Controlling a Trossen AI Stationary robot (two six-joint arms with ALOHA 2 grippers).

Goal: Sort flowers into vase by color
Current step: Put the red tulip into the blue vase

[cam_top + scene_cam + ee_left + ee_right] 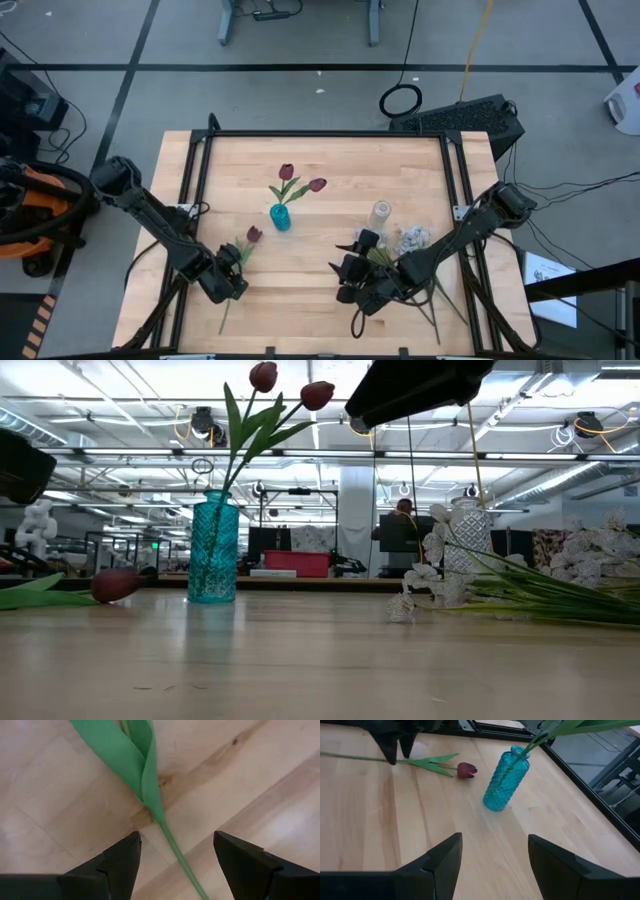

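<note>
Straddling tulip stem [176,854], open left tool [175,860]

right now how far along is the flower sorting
Done: two red tulips stand in the blue vase. In hand: nothing yet; the left gripper hangs with jaws open over the third tulip's stem. Left: that tulip, and the white sprays lying by the clear vase.

the lying tulip [150,780] is cut off in the left wrist view — head unseen; white sprays [414,238] too small to resolve.
</note>
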